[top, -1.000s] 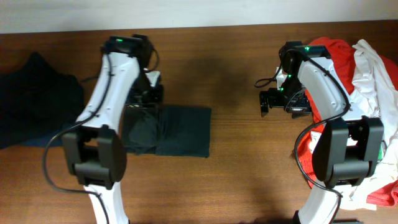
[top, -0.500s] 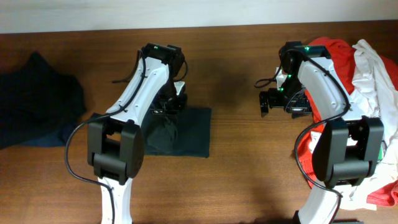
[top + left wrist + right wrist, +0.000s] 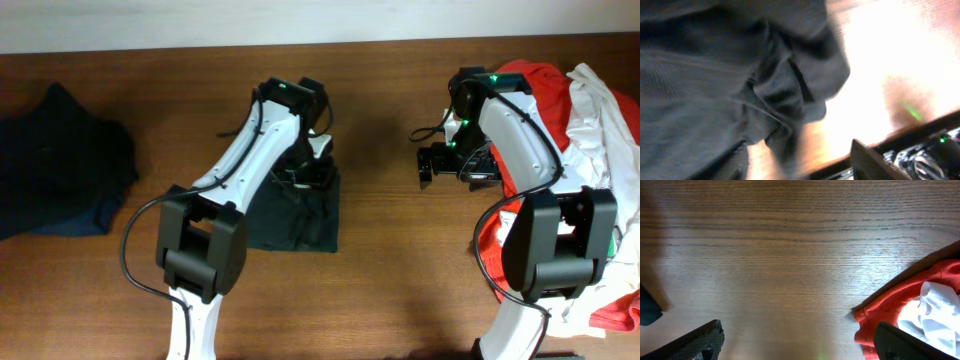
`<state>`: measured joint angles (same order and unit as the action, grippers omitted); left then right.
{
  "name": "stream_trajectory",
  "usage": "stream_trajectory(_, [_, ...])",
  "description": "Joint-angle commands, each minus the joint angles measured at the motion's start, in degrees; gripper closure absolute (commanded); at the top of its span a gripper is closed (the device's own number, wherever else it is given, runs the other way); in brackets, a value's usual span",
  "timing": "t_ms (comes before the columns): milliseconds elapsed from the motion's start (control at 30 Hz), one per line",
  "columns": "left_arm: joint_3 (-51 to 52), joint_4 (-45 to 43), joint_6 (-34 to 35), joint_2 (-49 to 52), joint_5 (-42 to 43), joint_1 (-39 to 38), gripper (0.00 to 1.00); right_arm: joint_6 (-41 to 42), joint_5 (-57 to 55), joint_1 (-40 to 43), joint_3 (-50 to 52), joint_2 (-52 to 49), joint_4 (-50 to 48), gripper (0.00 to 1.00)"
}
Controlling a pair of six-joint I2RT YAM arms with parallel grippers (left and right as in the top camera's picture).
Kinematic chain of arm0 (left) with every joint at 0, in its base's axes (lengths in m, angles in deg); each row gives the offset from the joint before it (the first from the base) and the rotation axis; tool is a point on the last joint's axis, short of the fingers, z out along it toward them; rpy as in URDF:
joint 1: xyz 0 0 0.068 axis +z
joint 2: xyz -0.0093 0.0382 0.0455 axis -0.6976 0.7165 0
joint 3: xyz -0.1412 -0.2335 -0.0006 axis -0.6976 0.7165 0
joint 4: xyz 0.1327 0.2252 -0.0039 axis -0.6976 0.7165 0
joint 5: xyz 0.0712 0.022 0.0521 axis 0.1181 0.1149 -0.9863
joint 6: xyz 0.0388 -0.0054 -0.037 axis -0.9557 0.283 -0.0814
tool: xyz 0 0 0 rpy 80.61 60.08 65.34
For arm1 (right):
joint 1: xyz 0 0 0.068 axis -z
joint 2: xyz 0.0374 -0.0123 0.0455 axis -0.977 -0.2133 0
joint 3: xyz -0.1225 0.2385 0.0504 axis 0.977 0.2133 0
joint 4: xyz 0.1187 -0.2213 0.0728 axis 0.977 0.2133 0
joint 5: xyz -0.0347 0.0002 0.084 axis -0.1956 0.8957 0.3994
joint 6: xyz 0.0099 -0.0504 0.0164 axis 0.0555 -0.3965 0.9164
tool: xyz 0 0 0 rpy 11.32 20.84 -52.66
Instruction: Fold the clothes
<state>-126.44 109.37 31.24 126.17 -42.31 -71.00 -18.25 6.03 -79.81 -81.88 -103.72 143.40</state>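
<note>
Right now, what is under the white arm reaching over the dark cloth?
The dark cloth, bunched, lying on the wooden table. The left arm covers much of the cloth's left side, so that part is unseen.

The left arm (image 3: 250,150) and the right arm (image 3: 522,130) are built alike: smooth white tubular links joined by boxy black joint housings (image 3: 200,250); a small green light (image 3: 283,86) glows on the left arm's top housing, and a matching green dot (image 3: 493,73) on the right's. A thin black cable (image 3: 127,250) loops out beside the left arm's lower housing; another dark lead (image 3: 482,245) curves along the right arm's lower link. The right pincer (image 3: 799,340) has matte black fingers (image 3: 702,339) with rough, angular tips.
</note>
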Motion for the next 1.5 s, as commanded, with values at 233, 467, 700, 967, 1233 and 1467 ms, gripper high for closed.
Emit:
stream_trajectory(233, [-7.4,-3.0,-2.7,0.0,-4.8,18.0,0.23,-15.6,31.5,-2.5,-0.8,-0.4,0.1,0.0])
stream_trajectory(467, [-3.2,-6.7,-3.3,3.9,-4.8,23.6,0.23,-11.9,28.7,-20.7,-0.8,-0.4,-16.6,0.08])
stream_trajectory(700, [3.8,-8.8,-3.3,9.0,-4.9,23.6,0.23,-1.0,4.9,-32.0,-0.8,-0.9,-28.2,0.1])
stream_trajectory(967, [5.1,-8.0,-3.3,9.0,-10.0,23.6,0.22,10.6,-8.0,-30.9,-0.8,-6.0,-26.1,0.92])
stream_trajectory(1233, [5.9,-5.5,-1.6,8.9,-11.3,25.8,0.28,11.8,-8.9,-22.1,-0.8,-5.9,-16.1,0.48])
stream_trajectory(1467, [5.9,-3.5,3.3,1.8,-10.5,26.5,0.29,2.5,8.7,-20.7,-0.8,-0.2,-11.1,0.48])
